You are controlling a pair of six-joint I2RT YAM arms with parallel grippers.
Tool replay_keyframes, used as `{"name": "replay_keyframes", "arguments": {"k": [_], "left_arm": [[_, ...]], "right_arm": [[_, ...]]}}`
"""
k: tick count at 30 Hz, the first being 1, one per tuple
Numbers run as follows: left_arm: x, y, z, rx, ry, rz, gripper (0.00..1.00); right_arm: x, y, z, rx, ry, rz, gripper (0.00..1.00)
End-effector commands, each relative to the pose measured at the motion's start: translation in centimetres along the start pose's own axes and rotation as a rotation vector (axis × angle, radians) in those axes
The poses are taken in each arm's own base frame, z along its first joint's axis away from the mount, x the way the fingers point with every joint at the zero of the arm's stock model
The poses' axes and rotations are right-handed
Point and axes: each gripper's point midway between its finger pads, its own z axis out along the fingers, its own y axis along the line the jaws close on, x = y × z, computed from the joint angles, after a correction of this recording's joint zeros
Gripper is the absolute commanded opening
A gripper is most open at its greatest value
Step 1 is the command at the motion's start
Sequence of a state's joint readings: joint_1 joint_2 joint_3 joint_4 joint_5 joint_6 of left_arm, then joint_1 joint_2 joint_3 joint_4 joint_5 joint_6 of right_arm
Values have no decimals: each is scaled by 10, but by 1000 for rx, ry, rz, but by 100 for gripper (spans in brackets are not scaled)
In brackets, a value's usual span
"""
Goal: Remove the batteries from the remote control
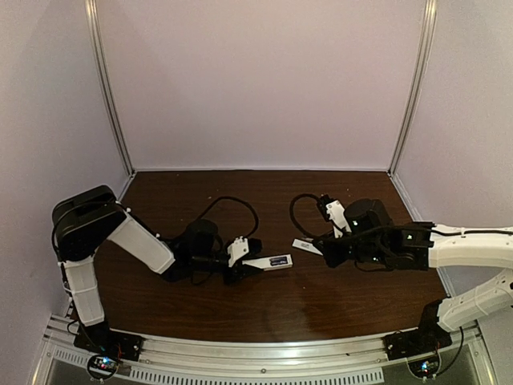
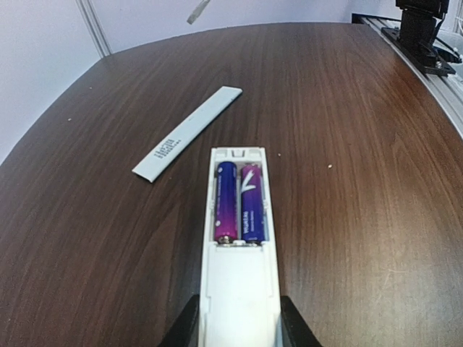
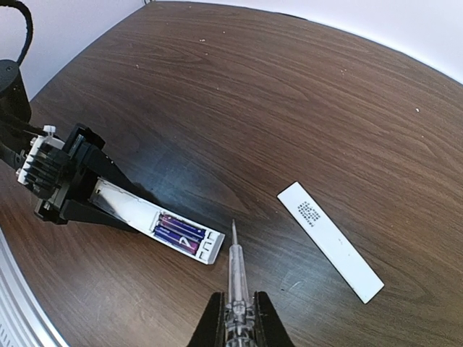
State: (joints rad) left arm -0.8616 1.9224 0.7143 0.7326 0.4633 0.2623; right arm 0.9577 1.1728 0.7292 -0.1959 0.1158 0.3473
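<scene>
Left tool (image 2: 239,327) pinches the remote control (image 2: 240,285), batteries (image 2: 239,202) bare just ahead of it; right tool (image 3: 235,318) squeezes a screwdriver (image 3: 234,269), tip near them, loose back cover (image 3: 330,240) lying on the counter (image 3: 289,108) alongside.

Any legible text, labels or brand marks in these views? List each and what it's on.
Labelled battery: white tick-like mark plus a line of small print, too blurred to read.
Back cover: rows of small dark print near one end, too small to read.
Remote control, screwdriver: no text visible.
Nothing can be quoted.
</scene>
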Motion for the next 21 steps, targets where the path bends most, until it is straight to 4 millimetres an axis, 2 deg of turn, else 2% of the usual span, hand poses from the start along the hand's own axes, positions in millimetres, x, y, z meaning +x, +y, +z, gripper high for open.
{"name": "replay_keyframes", "arguments": {"k": [1, 8, 11, 13, 14, 19, 21], "left_arm": [[-25, 12, -8, -110, -69, 112, 0], [-29, 13, -21, -196, -66, 179, 0], [-34, 19, -31, -260, -90, 177, 0], [-37, 20, -36, -283, -112, 189, 2], [-38, 20, -37, -287, -117, 198, 0], [-37, 29, -39, -339, -106, 175, 0], [-36, 26, -43, -340, -116, 188, 0]], "right_arm": [[-13, 7, -6, -28, -11, 19, 0], [-13, 13, -9, -57, 17, 18, 0], [-12, 13, -11, -58, 29, 23, 0], [-10, 13, -13, -60, 41, 22, 0], [-9, 13, -13, -60, 44, 25, 0], [-10, 18, -18, -92, 47, 43, 0], [-12, 20, -20, -98, 51, 47, 0]]}}
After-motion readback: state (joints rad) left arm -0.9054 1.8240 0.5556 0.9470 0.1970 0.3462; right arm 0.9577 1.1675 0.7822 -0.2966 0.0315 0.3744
